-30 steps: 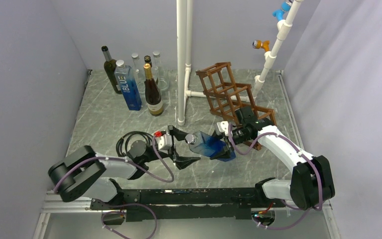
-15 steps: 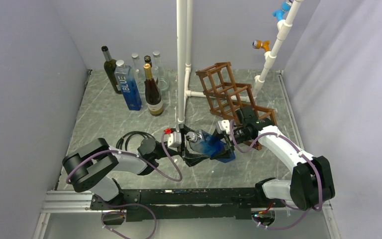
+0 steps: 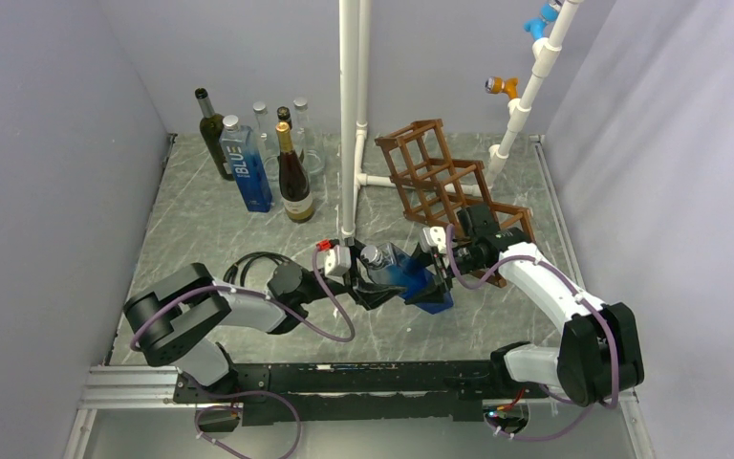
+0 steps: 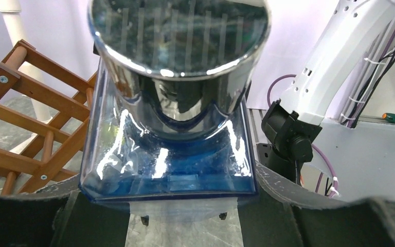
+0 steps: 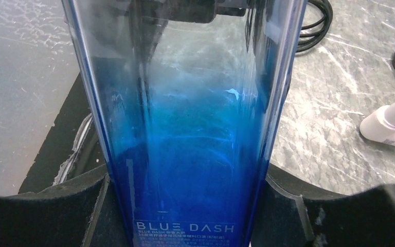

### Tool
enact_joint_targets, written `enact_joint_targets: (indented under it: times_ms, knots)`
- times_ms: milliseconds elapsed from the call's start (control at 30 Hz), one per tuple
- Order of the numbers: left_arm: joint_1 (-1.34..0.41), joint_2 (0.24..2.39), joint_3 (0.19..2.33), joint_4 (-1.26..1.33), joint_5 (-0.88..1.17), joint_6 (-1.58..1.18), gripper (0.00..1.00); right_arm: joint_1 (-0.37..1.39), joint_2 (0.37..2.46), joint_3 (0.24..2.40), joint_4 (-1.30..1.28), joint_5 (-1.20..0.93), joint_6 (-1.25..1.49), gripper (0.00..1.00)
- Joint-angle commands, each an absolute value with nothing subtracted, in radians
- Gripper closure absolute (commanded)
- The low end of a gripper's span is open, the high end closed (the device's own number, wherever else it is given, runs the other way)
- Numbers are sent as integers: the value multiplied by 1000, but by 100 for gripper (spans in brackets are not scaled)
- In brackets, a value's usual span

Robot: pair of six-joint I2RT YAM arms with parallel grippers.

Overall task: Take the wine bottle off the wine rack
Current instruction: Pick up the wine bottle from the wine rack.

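The wine bottle (image 3: pixel 403 277) is square and blue, with a silver cap. It lies tilted above the table, between my two grippers and off the brown wooden wine rack (image 3: pixel 440 186). My right gripper (image 3: pixel 437 277) is shut on its lower body (image 5: pixel 185 144), with a black pad (image 5: pixel 56 211) against each side. My left gripper (image 3: pixel 373 285) sits at the cap end. Its jaws press on both sides of the bottle's shoulder (image 4: pixel 167 159), under the silver cap (image 4: pixel 180 56). The rack (image 4: pixel 25 118) stands behind, to the right.
Several upright bottles (image 3: pixel 258 167) stand at the back left. A white pipe post (image 3: pixel 349 115) rises just behind the held bottle. A slanted white pipe (image 3: pixel 526 96) with coloured fittings stands at the back right. A black cable coil (image 3: pixel 248 273) lies by the left arm.
My left gripper moved right to the bottle's cap end and narrowed its jaws onto the shoulder. The right gripper kept its hold and barely shifted.
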State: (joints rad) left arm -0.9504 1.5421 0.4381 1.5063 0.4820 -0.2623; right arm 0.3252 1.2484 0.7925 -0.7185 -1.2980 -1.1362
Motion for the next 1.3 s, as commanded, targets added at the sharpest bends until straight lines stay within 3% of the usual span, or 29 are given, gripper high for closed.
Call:
enact_joint_targets:
  times_ms: [0,233,400,700,1267]
  knots:
    - [-960,1543,476,1664,531,-326,100,321,1218,802,-608,-1431,-1131,100]
    - [-960,1477,460,1618,520,-307,100,321,1215,787,-619,-1409,-1153,39]
    - [-959,1391,478,1447,527,-290,100,321,1210,792,-660,-1399,-1194,19]
    - [-959,1202,471,1165,495,-230,100,306,1195,829,-768,-1406,-1271,5]
    - [-946,908,497,667,375,-160,100,232,1158,840,-836,-1412,-1339,3]
